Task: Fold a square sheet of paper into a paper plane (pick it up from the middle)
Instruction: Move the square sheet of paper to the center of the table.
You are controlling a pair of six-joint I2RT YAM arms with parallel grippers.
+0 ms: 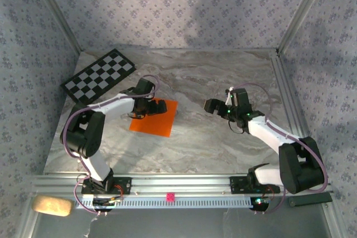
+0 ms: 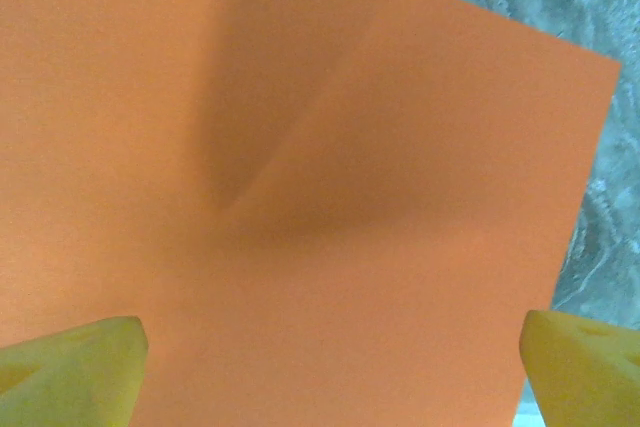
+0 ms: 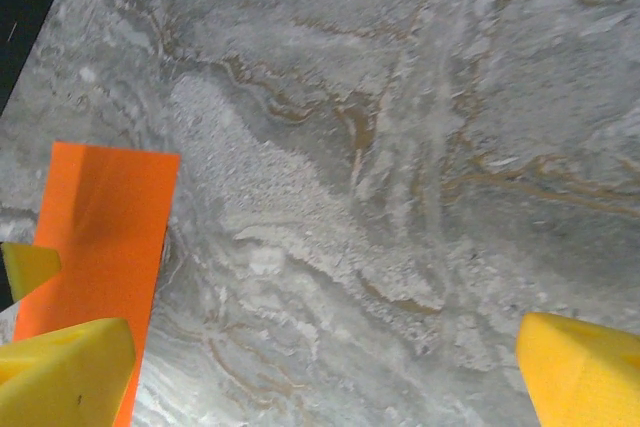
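Lying left of the worktop's point(image 1: 223, 149) centre: square sheet of paper point(image 1: 159, 122) | left gripper point(image 1: 143, 107) is hovering directly above it, fingers spread, nearer arm | right gripper point(image 1: 215, 106) is hanging well apart rightward, fingers spread

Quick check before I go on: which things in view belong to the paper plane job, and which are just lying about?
Job:
- thin bright orange square sheet of paper

Lying about:
- black-and-white checkerboard panel
- tiny pinkish-red cube
- tan oblong pad
- black flat bar
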